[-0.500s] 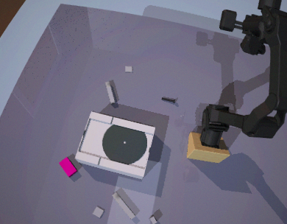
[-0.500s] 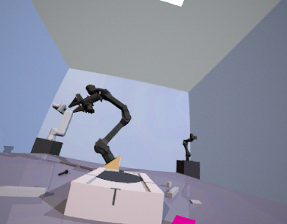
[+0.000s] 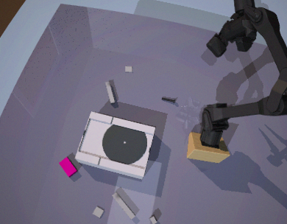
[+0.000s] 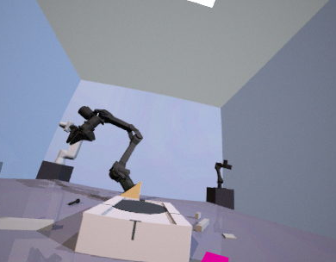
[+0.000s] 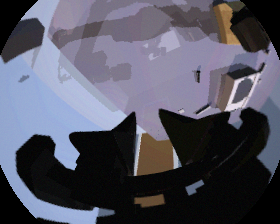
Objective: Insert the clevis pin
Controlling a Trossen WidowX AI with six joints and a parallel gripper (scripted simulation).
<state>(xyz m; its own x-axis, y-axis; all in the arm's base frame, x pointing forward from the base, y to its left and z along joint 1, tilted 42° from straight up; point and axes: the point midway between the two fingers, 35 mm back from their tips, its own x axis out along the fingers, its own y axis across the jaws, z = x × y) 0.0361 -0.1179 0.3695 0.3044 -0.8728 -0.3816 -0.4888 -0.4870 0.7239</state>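
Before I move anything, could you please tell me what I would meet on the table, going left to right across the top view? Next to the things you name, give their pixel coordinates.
Magenta block [image 3: 68, 166] [image 4: 214, 258], white rimmed tray [image 3: 91, 160] [image 4: 133, 237], small dark pin [image 3: 168, 99] [image 4: 74, 202], yellow-orange block [image 3: 206, 155] [image 4: 133, 190].

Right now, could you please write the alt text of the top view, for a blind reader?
A dark disc lies in a pale rimmed tray; the pin lies apart on the table, and the black arm is raised.

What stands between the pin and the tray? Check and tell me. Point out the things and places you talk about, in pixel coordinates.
Nothing visible stands on the table between the pin [image 3: 171, 100] [image 4: 74, 202] [image 5: 197, 76] and the tray [image 3: 121, 170] [image 4: 110, 234] [image 5: 224, 92]. The dark disc [image 3: 124, 152] [image 4: 138, 207] [image 5: 243, 90] lies in the tray, but the pin is meant to pass through its hole.
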